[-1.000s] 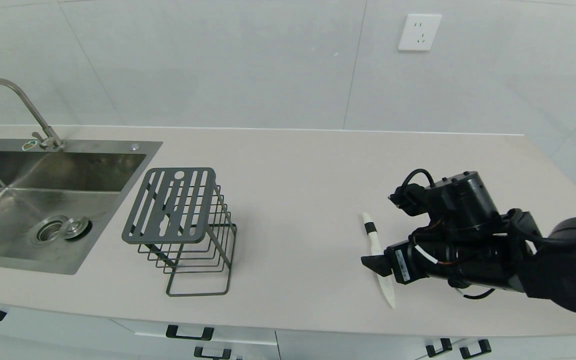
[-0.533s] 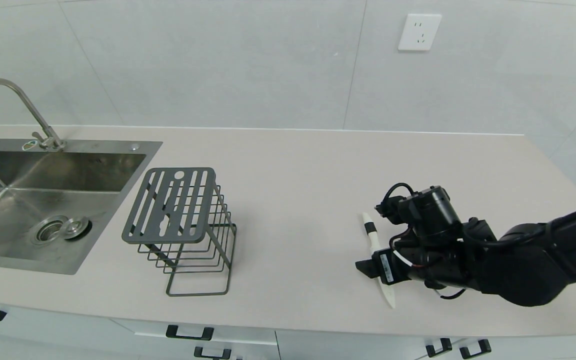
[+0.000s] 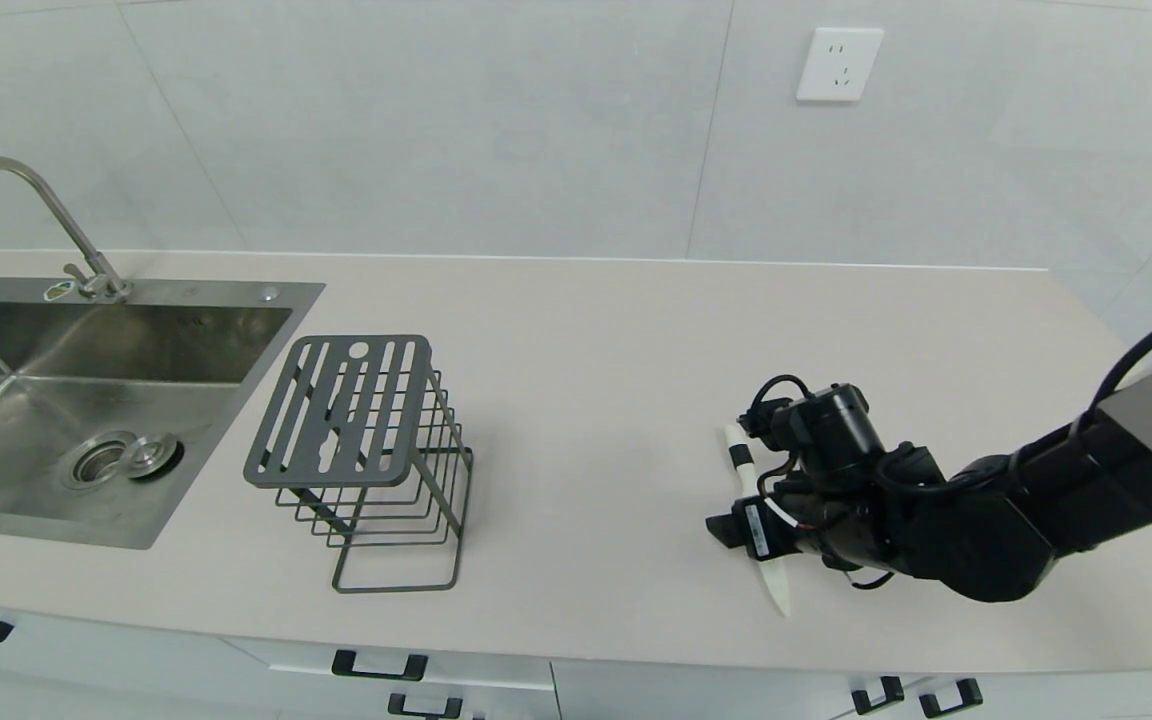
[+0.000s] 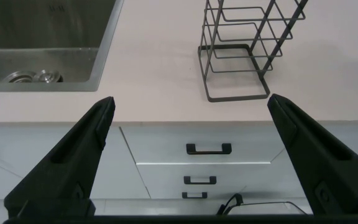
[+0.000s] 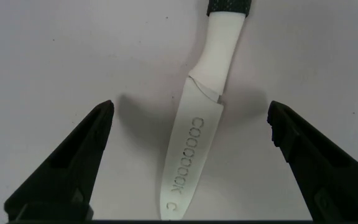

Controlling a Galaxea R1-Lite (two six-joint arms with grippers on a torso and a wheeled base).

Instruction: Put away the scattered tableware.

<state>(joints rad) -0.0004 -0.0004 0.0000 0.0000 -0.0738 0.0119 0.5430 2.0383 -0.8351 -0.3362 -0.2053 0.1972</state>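
Toward four o'clock on the counter, near its front edge, lies the white knife. Its handle points to twelve o'clock and its tip to six. It is well apart from the slotted-top wire rack, which stands off at nine o'clock from it.

Your right gripper hangs low over the knife with its jaws spread wide and nothing in them. In the right wrist view the right gripper straddles the knife about where blade meets handle, one finger on each side, neither touching.

Judge the knife as light and stiff. The pale blade looks ceramic, so treat it as brittle and slick. It lies flat on a hard top, so there is little edge to catch, and a pinch on the thin blade would likely skid or chip it. Take hold of the handle instead, just toward twelve o'clock of the blade root and short of the black band, where it is thicker and rounder. Close across its width, gently.

Your left gripper is also wide open and empty, out beyond the counter's front edge at about seven o'clock.
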